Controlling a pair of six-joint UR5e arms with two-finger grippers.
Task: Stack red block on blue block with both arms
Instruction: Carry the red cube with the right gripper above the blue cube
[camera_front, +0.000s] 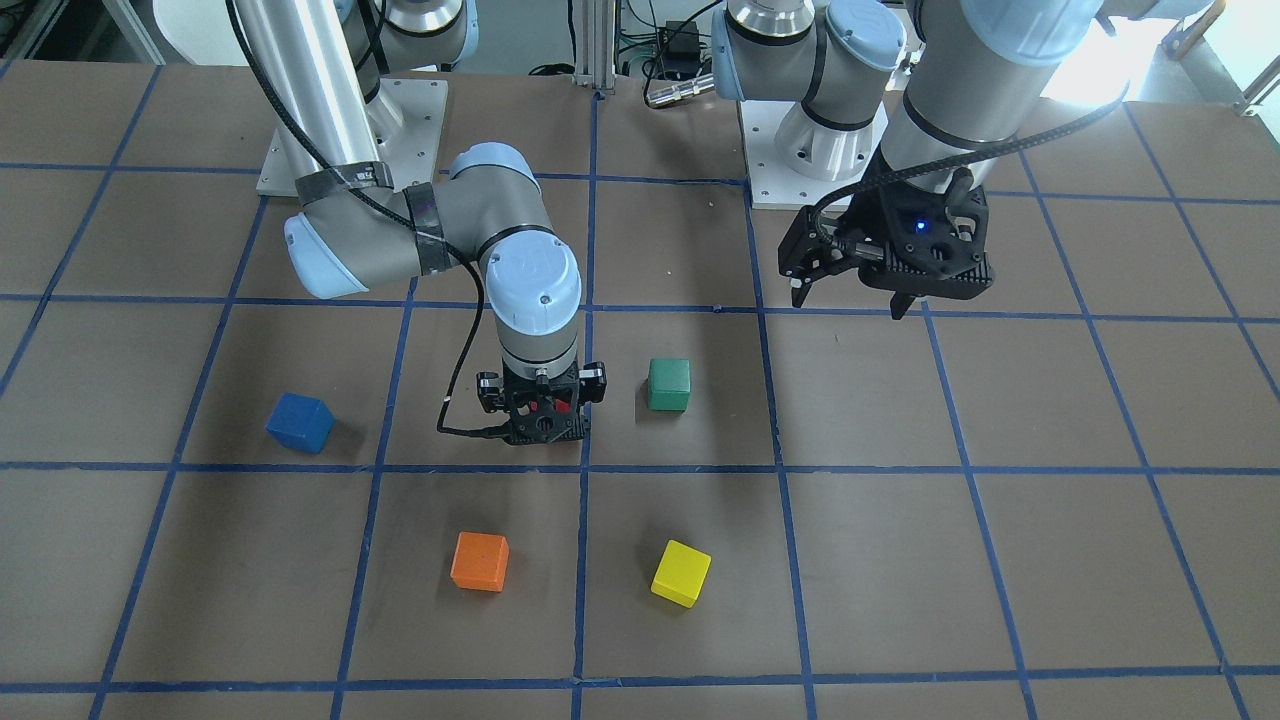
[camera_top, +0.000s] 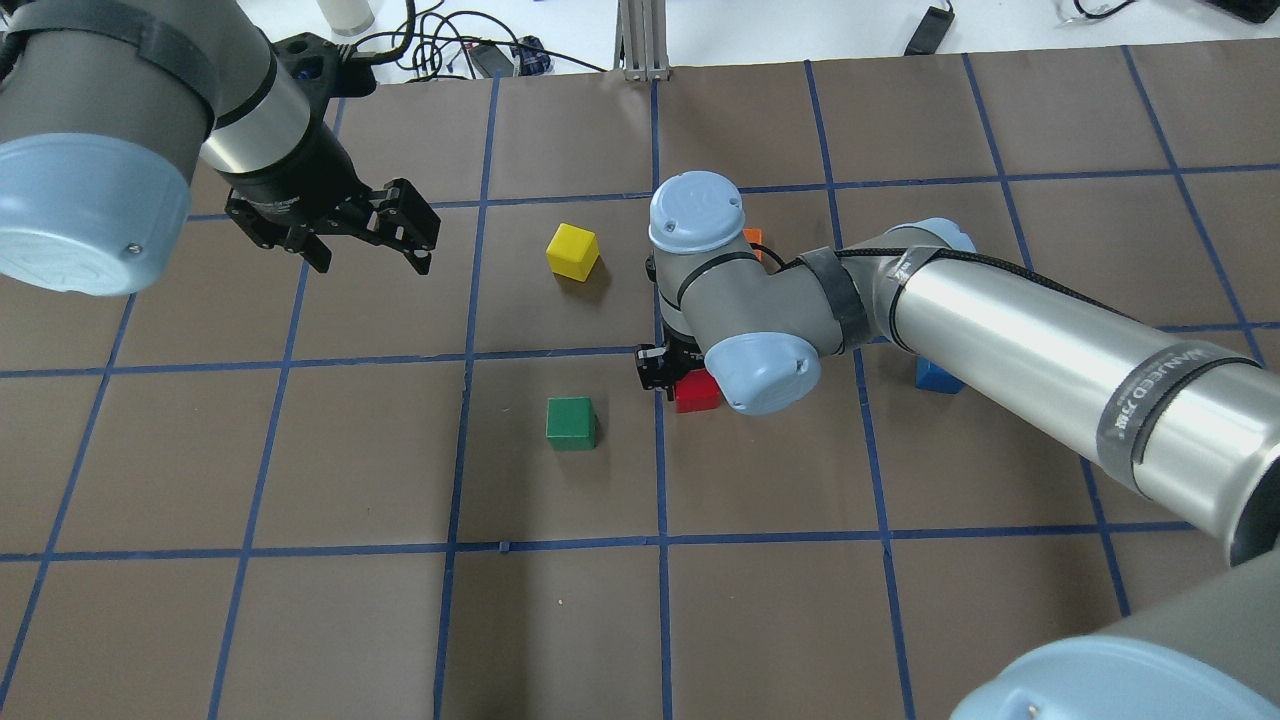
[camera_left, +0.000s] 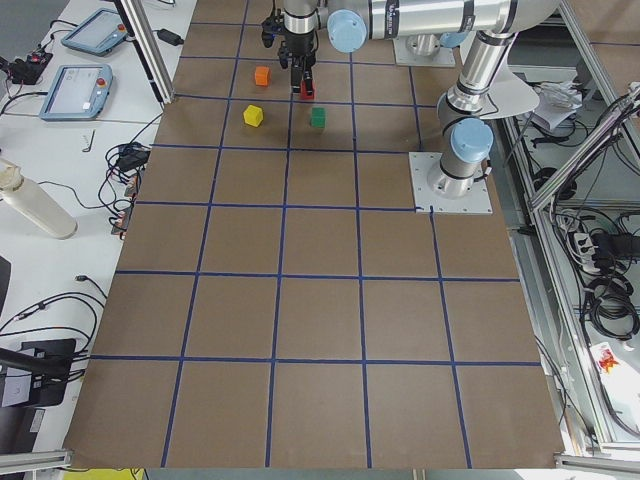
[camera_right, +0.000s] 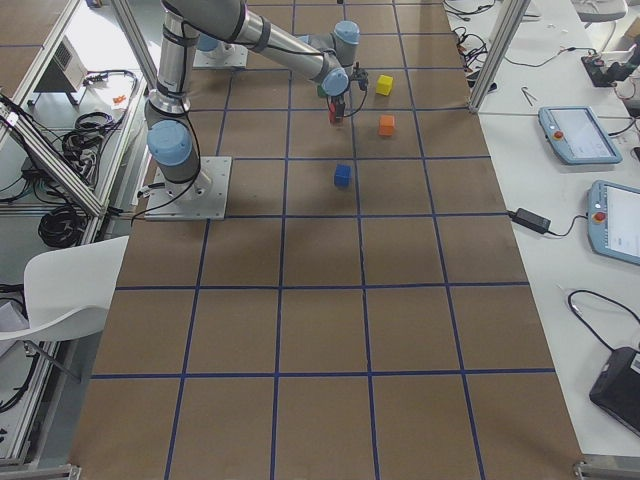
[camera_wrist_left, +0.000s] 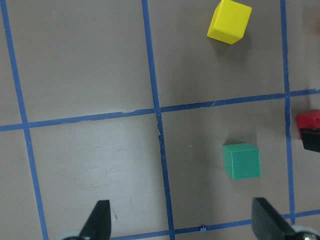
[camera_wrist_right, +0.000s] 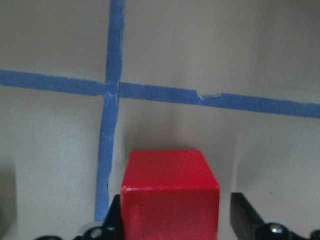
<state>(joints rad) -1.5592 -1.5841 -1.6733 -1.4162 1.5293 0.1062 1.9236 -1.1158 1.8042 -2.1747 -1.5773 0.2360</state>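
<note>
The red block (camera_wrist_right: 170, 195) is seen near the middle of the table (camera_front: 1000, 560), straddled by the right gripper (camera_front: 541, 410). Its fingers (camera_wrist_right: 245, 220) are spread. One is set right against the block's side, and a strip of table is shown between the block and the other, so no pinch is made out. From across the table only red slivers are caught through the gripper's frame. The block is resting on the table.

The blue block (camera_front: 299, 422) is found well apart, toward the table's right-hand end. From overhead it is largely hidden behind the right arm (camera_top: 1000, 310), and the orange block (camera_front: 480, 561) is cut to a sliver there too.

The left gripper (camera_top: 373, 262) is held above the table, fingers wide apart. The green block (camera_wrist_left: 242, 161) and yellow block (camera_wrist_left: 229, 21) are caught by its camera.
</note>
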